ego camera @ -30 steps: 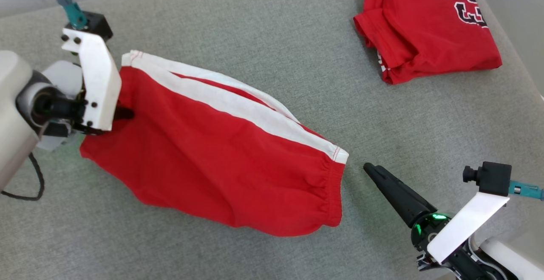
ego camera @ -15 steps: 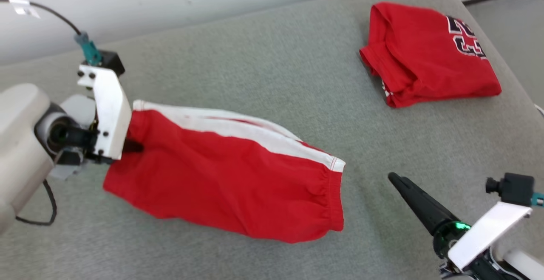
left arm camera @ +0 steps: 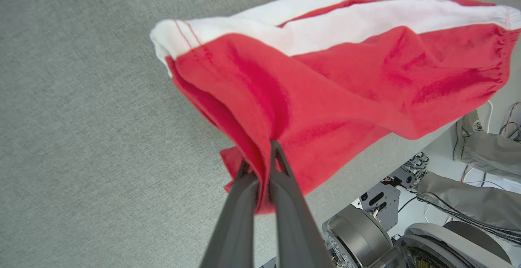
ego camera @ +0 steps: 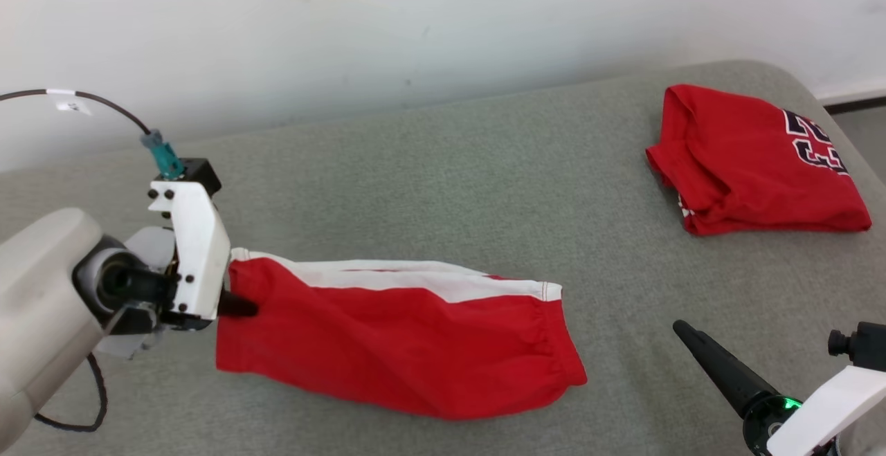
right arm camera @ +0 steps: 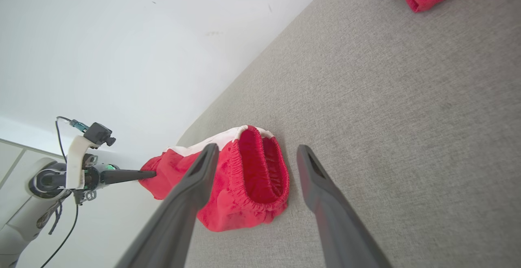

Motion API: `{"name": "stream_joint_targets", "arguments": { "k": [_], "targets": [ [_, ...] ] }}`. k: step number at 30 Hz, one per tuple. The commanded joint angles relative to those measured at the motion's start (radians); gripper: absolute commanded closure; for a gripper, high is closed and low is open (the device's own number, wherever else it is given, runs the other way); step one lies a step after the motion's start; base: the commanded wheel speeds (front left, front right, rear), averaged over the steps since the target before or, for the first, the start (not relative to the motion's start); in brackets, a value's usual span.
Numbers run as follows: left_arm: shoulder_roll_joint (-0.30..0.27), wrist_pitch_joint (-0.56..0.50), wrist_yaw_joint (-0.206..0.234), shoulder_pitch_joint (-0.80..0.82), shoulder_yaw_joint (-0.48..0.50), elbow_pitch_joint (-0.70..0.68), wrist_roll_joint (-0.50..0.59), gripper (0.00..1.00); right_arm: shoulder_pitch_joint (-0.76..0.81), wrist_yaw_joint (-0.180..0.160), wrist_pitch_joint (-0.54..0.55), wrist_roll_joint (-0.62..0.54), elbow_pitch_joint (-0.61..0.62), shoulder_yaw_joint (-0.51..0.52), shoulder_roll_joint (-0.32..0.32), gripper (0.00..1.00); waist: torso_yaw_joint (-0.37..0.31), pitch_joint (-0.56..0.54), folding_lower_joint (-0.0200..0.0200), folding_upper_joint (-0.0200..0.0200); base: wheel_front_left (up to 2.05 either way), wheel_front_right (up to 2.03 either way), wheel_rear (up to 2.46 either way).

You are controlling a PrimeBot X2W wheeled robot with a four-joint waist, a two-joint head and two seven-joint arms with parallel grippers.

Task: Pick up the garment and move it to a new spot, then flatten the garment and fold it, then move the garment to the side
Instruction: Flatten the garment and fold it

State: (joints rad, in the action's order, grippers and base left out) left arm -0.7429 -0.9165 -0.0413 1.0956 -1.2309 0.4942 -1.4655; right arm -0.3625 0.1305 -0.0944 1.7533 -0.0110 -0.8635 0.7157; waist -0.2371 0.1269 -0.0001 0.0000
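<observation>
The left gripper (left arm camera: 260, 160) is clamped on the hem end of the red shorts (ego camera: 401, 345) and holds that end off the grey pad (ego camera: 484, 165) near its front edge. The waistband end rests on the pad with its opening facing the right gripper (right arm camera: 257, 150), whose fingers stand spread and empty just short of it. Bare pad lies behind the shorts up to the wall (ego camera: 346, 27) and rightward to a folded red shirt (ego camera: 747, 158) by the far right corner.
</observation>
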Motion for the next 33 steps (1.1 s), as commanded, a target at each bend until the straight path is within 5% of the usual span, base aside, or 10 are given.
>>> {"name": "stream_joint_targets", "arguments": {
  "k": [1,16,17,18,19,20,28,33],
  "targets": [
    [-0.011,0.001,0.009,-0.017,0.003,-0.009,-0.003,1.0,0.017,0.0,-0.003,0.009,-0.002,0.0,0.008,0.0,0.028,-0.03,0.0001,0.0,0.0,0.0,0.0],
    [-0.086,0.028,0.082,-0.124,-0.009,-0.095,-0.002,1.0,0.017,0.0,-0.008,0.031,0.007,-0.024,0.033,0.0,0.072,-0.044,0.0001,0.0,0.0,0.0,0.0],
    [-0.088,0.036,0.08,-0.133,-0.012,-0.09,0.003,0.83,0.013,0.0,-0.007,0.031,0.007,-0.026,0.035,0.0,0.07,-0.042,0.0001,0.0,0.0,0.0,0.0],
    [-0.088,0.044,0.078,-0.142,-0.013,-0.084,0.005,0.41,0.009,0.0,-0.004,0.032,0.007,-0.028,0.037,0.0,0.068,-0.042,0.0001,0.0,0.0,0.0,0.0],
    [-0.087,0.049,0.077,-0.15,-0.013,-0.078,0.003,0.12,0.006,0.0,-0.005,0.032,0.006,-0.03,0.041,0.0,0.067,-0.042,0.0001,0.0,0.0,0.0,0.0],
    [-0.086,0.055,0.076,-0.156,-0.013,-0.073,0.004,0.0,0.002,0.0,-0.006,0.032,0.004,-0.032,0.044,0.0,0.065,-0.044,0.0001,0.0,0.0,0.0,0.0],
    [-0.071,0.127,0.048,-0.173,-0.01,-0.049,0.047,0.0,-0.007,0.0,-0.022,0.015,0.003,-0.054,0.065,0.0,0.077,-0.079,0.0001,0.0,0.0,0.0,0.0],
    [-0.068,0.28,0.012,-0.169,0.019,-0.053,0.1,0.0,-0.023,0.0,-0.079,-0.018,0.0,-0.053,0.063,0.0,0.099,-0.097,0.0001,0.0,0.0,0.0,0.0]
  ]
}}
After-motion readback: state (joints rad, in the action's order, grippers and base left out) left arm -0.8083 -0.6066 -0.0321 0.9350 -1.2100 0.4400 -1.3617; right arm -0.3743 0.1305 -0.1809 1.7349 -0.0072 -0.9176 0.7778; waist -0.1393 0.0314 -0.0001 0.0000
